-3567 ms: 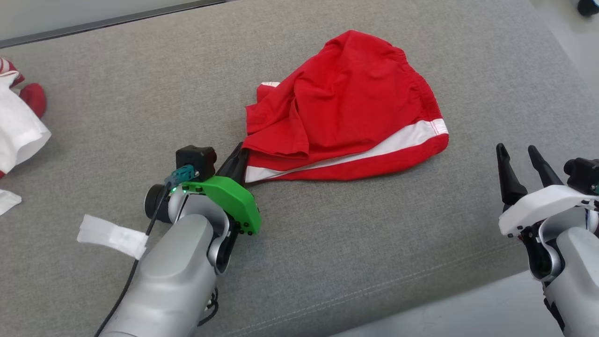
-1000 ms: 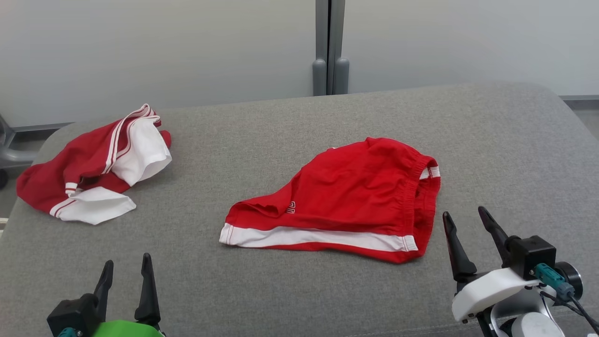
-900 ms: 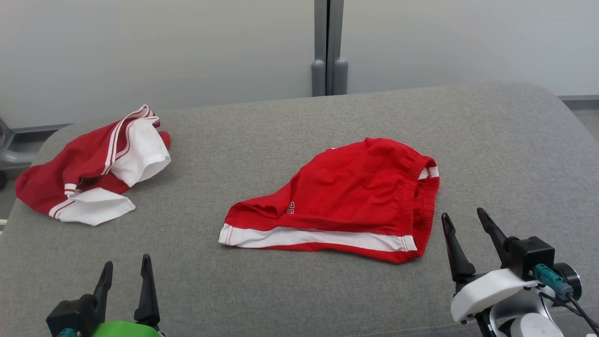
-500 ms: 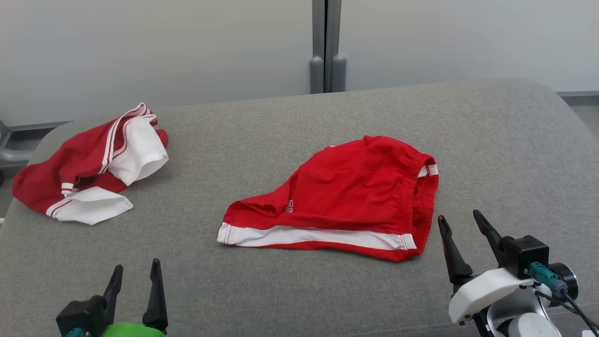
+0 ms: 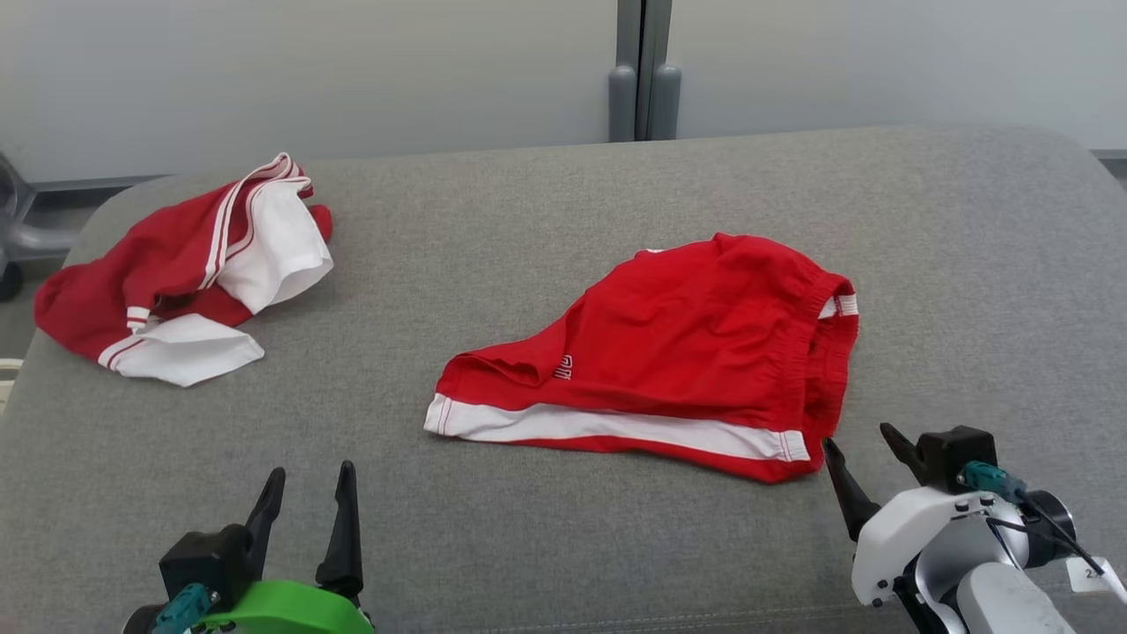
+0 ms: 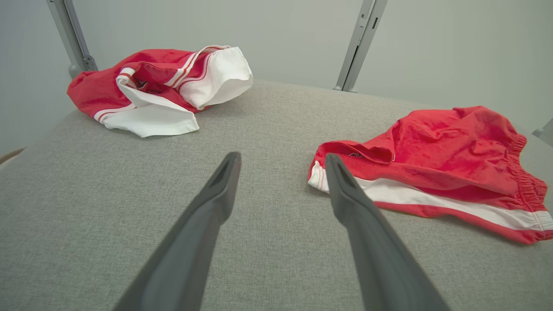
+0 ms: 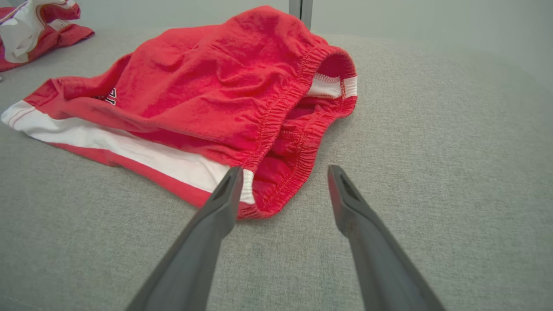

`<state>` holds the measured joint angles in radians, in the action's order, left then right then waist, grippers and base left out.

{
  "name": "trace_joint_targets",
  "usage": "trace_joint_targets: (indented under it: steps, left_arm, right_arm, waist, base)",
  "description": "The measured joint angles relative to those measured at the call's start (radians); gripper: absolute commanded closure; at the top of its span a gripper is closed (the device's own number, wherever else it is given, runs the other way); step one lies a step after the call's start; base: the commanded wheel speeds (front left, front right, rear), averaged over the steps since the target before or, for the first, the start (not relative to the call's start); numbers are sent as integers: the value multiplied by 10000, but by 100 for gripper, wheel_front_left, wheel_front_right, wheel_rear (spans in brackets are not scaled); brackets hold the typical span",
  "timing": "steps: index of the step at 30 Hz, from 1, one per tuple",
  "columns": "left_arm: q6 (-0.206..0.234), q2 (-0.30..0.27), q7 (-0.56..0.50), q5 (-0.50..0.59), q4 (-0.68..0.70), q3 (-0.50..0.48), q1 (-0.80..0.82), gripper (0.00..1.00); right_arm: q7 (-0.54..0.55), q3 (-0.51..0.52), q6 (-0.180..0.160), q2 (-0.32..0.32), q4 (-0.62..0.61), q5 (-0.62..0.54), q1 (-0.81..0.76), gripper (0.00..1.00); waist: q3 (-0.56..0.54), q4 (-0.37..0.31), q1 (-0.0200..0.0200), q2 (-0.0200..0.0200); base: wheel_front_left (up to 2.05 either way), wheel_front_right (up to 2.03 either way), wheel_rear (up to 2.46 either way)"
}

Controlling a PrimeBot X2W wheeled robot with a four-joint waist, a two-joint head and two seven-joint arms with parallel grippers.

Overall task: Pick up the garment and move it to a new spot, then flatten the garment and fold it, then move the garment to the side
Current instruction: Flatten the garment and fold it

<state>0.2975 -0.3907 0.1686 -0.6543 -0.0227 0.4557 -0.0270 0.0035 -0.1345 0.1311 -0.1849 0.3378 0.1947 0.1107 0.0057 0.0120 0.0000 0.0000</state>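
Garment (image 5: pixel 696 352) just beside right fingers (image 5: pixel 845 497)

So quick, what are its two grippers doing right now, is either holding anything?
Left gripper: open, holding nothing.
Right gripper: open, holding nothing, its fingers close to the red shorts.

Grey cushion (image 5: pixel 528 220), pale wall (image 5: pixel 308 70)

A grey fabric surface (image 5: pixel 528 220), perhaps a cushion, bears red shorts (image 5: pixel 687 352) and a red-and-white garment (image 5: pixel 176 273)
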Motion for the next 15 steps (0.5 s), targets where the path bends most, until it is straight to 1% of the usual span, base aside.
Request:
trace_joint_targets:
  steps: [8, 13, 14, 15]
  left_arm:
    - [-249, 180, 48, 146, -222, 238, 552, 0]
    - [-341, 230, 138, 176, -447, 291, 721, 0]
    - [-349, 234, 150, 176, -485, 293, 742, 0]
    - [-378, 236, 176, 176, -510, 297, 763, 0]
  right_arm:
    - [-128, -594, -2, -157, 1670, 575, 1045, 0]
    - [-334, -1060, -2, -151, 2412, 855, 1487, 0]
    - [-401, -1158, 0, -150, 2531, 899, 1547, 20]
    - [-447, -1225, -2, -155, 2638, 941, 1604, 31]
  waist:
    - [563, 505, 0, 0]
    - [843, 830, 0, 0]
    - [892, 882, 0, 0]
    - [933, 929, 0, 0]
  base:
    - [0, 0, 0]
    - [0, 0, 0]
    - [0, 0, 0]
    - [0, 0, 0]
